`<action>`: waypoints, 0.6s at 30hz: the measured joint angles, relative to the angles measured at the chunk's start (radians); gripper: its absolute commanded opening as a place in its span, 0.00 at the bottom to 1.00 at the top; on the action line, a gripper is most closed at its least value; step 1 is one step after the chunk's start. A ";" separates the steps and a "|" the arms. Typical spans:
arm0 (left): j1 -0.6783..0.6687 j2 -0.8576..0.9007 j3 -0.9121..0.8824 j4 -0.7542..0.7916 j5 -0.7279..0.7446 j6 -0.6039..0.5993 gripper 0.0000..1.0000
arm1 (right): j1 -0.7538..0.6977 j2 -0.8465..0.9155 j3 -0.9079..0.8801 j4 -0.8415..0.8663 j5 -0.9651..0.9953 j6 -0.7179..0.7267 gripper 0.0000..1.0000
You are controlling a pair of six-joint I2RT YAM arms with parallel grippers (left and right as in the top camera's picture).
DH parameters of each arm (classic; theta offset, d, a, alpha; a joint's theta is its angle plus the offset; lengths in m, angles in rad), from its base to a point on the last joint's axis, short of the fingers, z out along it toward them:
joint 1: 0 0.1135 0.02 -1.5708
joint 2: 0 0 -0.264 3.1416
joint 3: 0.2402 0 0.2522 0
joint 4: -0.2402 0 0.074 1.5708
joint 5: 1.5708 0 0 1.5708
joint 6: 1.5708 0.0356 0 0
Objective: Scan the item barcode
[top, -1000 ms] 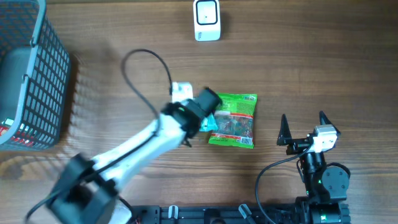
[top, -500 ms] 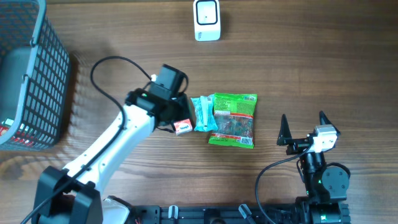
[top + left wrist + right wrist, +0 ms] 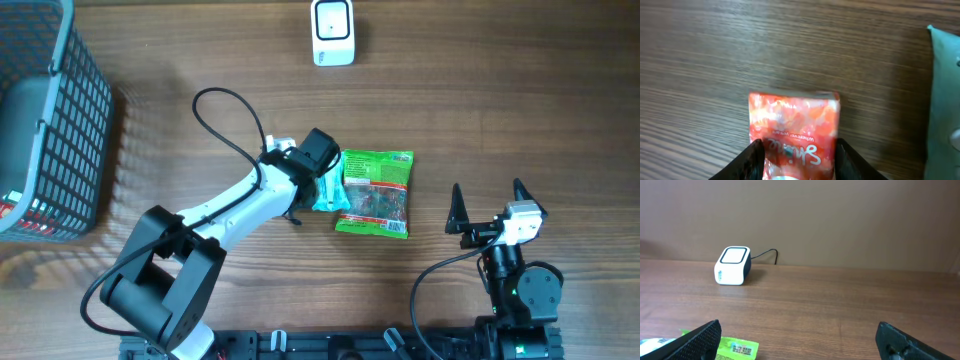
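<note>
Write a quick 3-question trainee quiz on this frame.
1. Which device sits toward the top edge of the overhead view, above the green packet?
2. Between the left gripper's fingers sits: A green packet, B red packet, C nothing.
3. True or false: the right gripper is open and empty.
Key: 1 the scanner; 2 B; 3 true.
</note>
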 measured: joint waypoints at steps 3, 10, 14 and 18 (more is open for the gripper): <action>0.000 0.000 0.000 -0.003 -0.022 0.021 0.12 | 0.000 0.000 0.000 0.000 0.000 0.000 1.00; 0.000 0.000 0.015 -0.053 -0.016 0.031 0.47 | 0.000 0.000 0.000 0.000 0.000 0.000 1.00; 0.000 0.000 0.026 -0.058 0.026 0.032 0.47 | 0.000 0.000 0.000 0.000 0.000 0.000 1.00; 0.000 0.000 -0.017 -0.023 0.025 0.032 0.47 | 0.000 0.000 0.000 0.000 0.000 0.000 1.00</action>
